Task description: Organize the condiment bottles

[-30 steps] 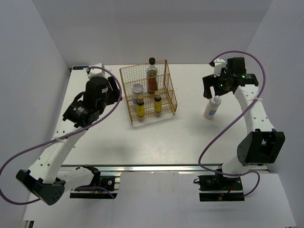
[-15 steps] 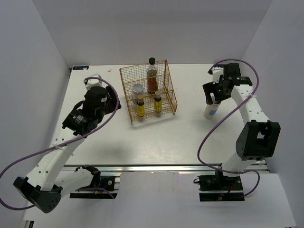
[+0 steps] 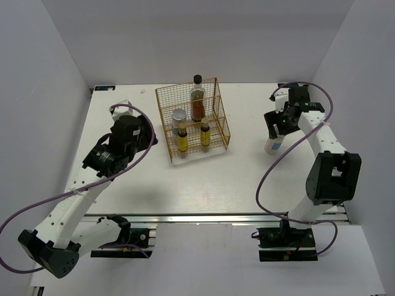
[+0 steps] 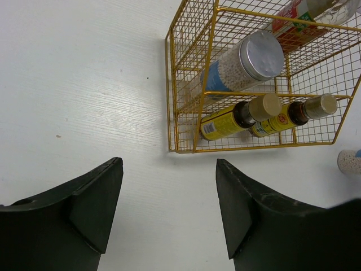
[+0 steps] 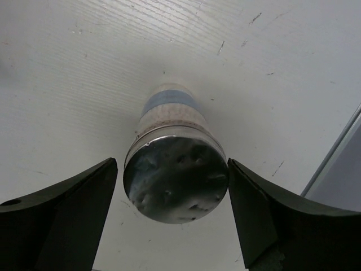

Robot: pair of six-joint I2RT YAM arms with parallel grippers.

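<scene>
A gold wire rack holds a tall dark bottle with a reddish label, a white grey-lidded bottle and two small amber bottles. My left gripper hangs open and empty left of the rack; its wrist view shows the rack, the white bottle and the amber bottles. Another white grey-lidded bottle stands at the right. My right gripper is open around its lid, with a thin gap on each side.
The right wall and the table's right edge lie close beside the standing bottle. The lone white bottle also peeks in at the right edge of the left wrist view. Bare white tabletop spreads in front of the rack.
My right gripper came down over the lone white bottle and now straddles its lid. My left arm pulled back a little from the rack and its jaws widened.
</scene>
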